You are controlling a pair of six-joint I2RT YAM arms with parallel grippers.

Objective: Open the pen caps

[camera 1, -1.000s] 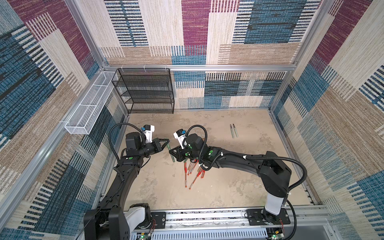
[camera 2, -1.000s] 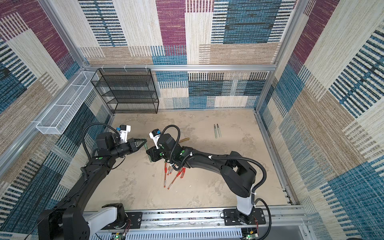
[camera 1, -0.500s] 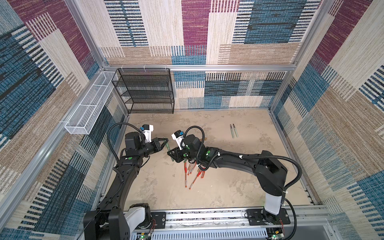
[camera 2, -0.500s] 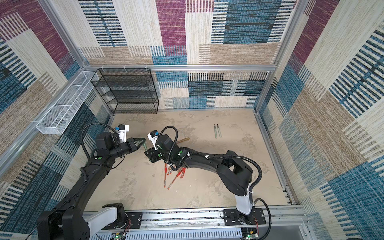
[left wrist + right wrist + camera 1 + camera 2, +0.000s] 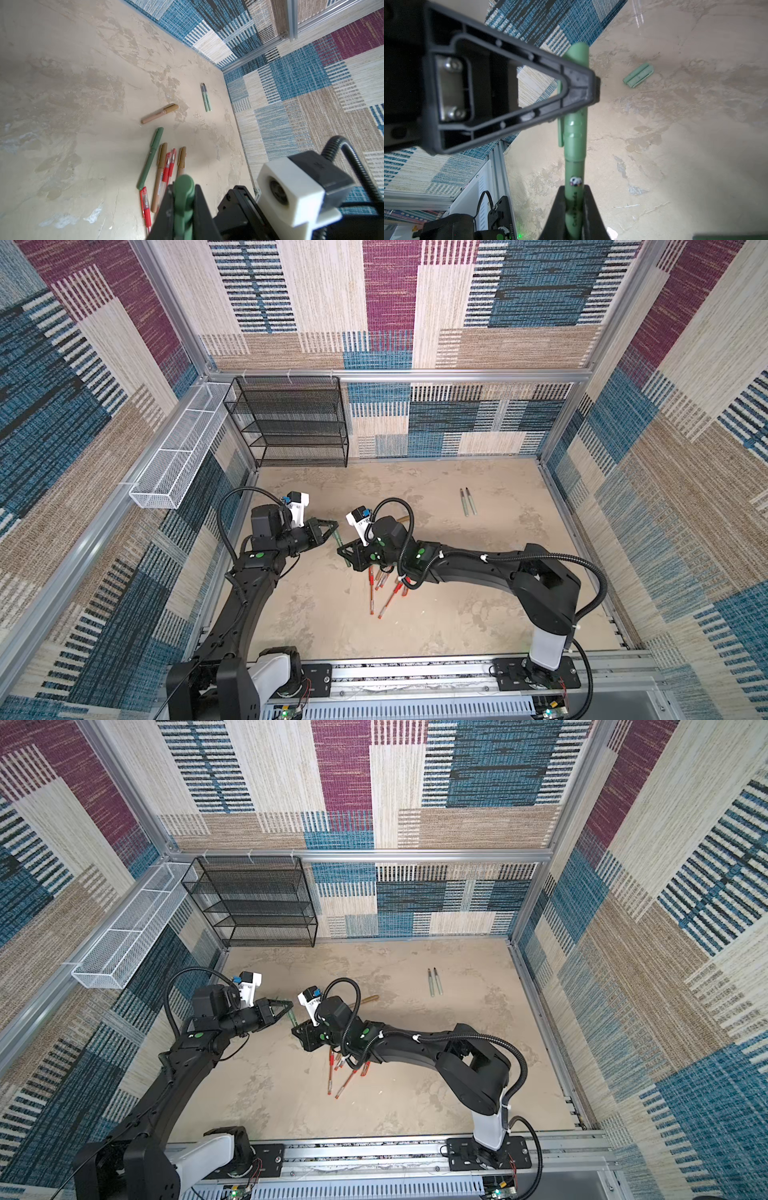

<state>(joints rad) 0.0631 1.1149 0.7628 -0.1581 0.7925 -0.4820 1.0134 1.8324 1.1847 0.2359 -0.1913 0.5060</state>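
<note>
- Left gripper point(image 5: 591, 89) is clamped tight on the green cap point(image 5: 575, 133). Right gripper point(image 5: 574, 199) is clamped tight on the same pen's barrel point(image 5: 574, 170). The pen hangs in the air between the arms, above the table point(image 5: 457, 614).
- Cap looks seated, so an off-axis pull could jam it or twist the pen out.
- Smooth barrel may slide through the right jaws.
- A sudden pop could drop the pen onto the capped pens point(image 5: 160, 166) below.
</note>
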